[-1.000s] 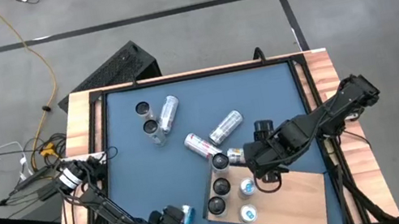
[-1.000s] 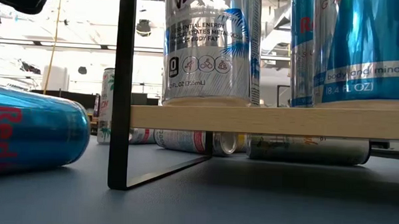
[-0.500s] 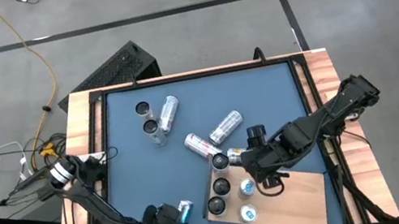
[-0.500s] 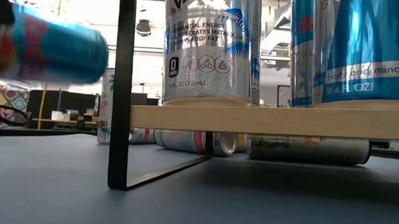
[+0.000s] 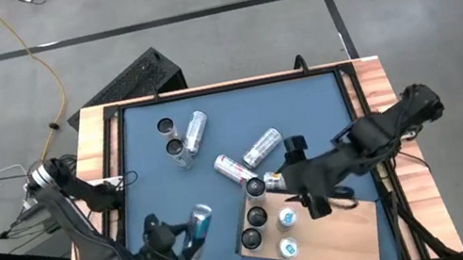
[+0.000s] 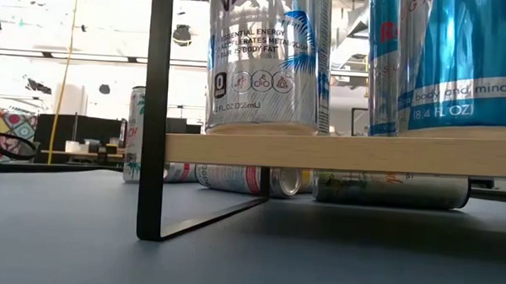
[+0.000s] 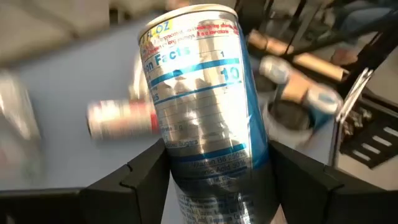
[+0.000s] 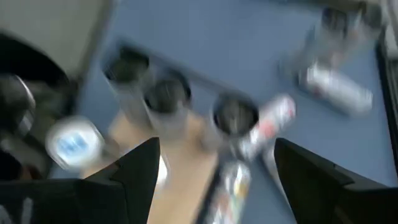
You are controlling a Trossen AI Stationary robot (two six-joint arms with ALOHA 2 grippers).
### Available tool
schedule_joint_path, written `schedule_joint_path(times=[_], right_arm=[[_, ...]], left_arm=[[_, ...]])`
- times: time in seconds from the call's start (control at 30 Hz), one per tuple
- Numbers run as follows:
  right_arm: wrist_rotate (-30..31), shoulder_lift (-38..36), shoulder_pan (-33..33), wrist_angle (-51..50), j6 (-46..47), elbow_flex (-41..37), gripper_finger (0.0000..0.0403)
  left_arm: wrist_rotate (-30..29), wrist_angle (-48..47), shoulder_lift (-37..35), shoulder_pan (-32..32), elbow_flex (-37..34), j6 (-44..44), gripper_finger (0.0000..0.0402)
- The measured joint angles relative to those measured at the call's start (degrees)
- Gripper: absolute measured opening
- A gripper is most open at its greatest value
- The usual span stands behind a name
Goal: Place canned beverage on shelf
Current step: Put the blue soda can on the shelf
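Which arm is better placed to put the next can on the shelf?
Left. Its pincer already grips a blue-and-silver can, lifted near the table's front left, beside the wooden shelf. The right pincer hangs open and empty over the shelf, above the standing cans.

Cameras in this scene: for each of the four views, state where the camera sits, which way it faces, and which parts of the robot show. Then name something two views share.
High view: above the table, looking straight down; both arms show, left gripper holding a blue can, right gripper over the shelf.
Low view: at tabletop height, looking level under the shelf; no arm shows.
Left wrist view: on the left arm, past its fingers at the held can.
Right wrist view: on the right arm, looking down on the shelf; its open fingers show.
Shared: the shelf's standing cans appear in the high and right wrist views.
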Motion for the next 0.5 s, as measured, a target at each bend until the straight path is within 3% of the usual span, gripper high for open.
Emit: schedule_joint_path(times=[0.3, 0.5], right_arm=[[-1.05, -0.12, 0.86, 21.2, -15.66, 6.62, 0.0297], [-1.19, 0.01, 0.55, 22.8, -19.36, 6.56, 0.0297]], left_arm=[[-10.01, 19.96, -2.85, 3.08, 0.02, 41.95, 0.0222], [-2.66, 31.95, -2.81, 4.5, 0.02, 63.29, 0.0222]])
